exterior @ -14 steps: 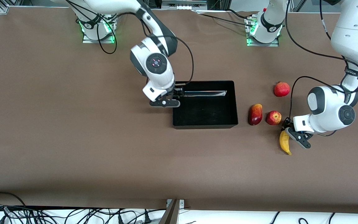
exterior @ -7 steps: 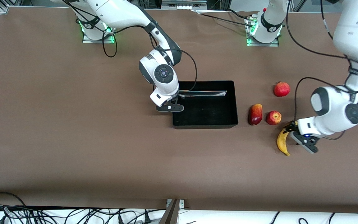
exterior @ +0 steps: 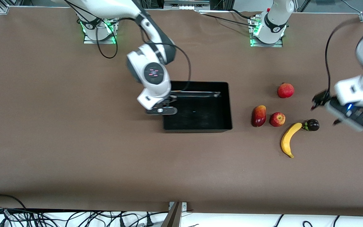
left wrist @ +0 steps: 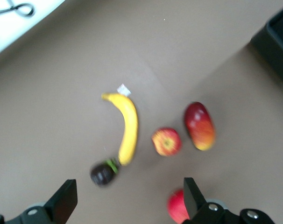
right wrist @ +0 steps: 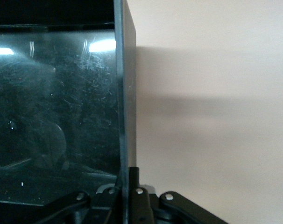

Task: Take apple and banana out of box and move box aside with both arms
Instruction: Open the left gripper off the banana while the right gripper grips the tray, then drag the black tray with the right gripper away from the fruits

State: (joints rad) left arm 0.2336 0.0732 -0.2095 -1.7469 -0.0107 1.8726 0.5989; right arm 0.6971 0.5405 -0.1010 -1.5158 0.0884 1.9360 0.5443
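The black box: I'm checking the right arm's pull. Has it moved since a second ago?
Yes. The black box has slid toward the right arm's end, widening its gap from the mango, with the right gripper shut on its wall.

left tool motion-blurred, pomegranate cut off, perhaps half hidden, in left wrist view
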